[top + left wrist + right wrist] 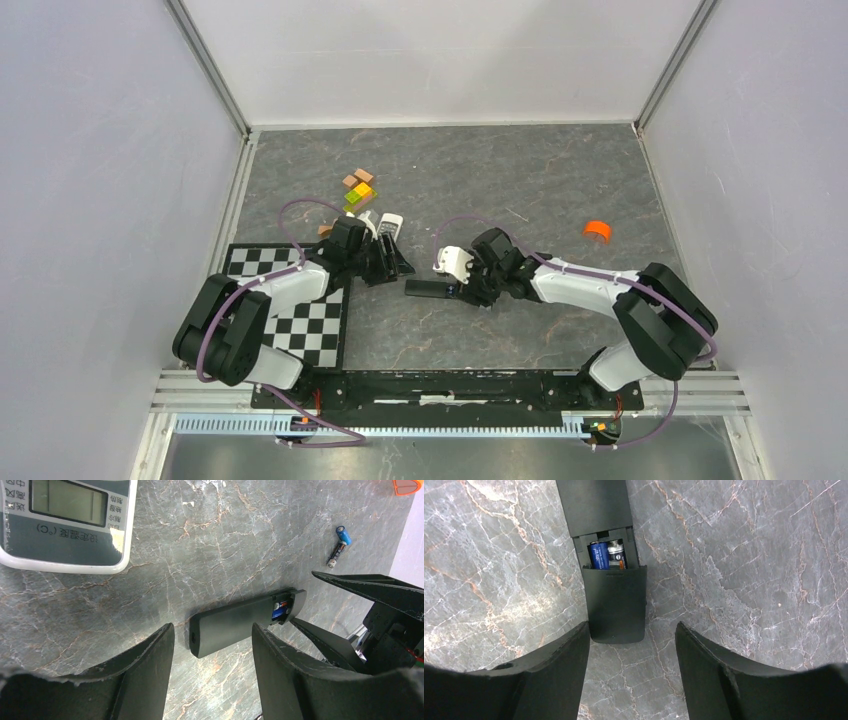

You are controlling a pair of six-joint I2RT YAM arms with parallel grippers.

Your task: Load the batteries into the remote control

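- Top external view: a checkered board lies by the left arm's base at the near edge of the marble table.
- Left gripper, fingers spread, hangs over the plain end of a black handset. Right gripper, fingers also spread, straddles the cover end, gripping nothing.
- The handset's cover is slid partway off. Two batteries, one blue, one silver-capped, lie side by side in the bay, their print too small to read.
- Two loose batteries, one blue, one dark, lie touching on bare stone.
- The white remote control lies face up beside the left gripper, marked "(°C)" among Chinese characters.
- Farther off are coloured blocks and an orange cap, with open stone reaching to three walls.
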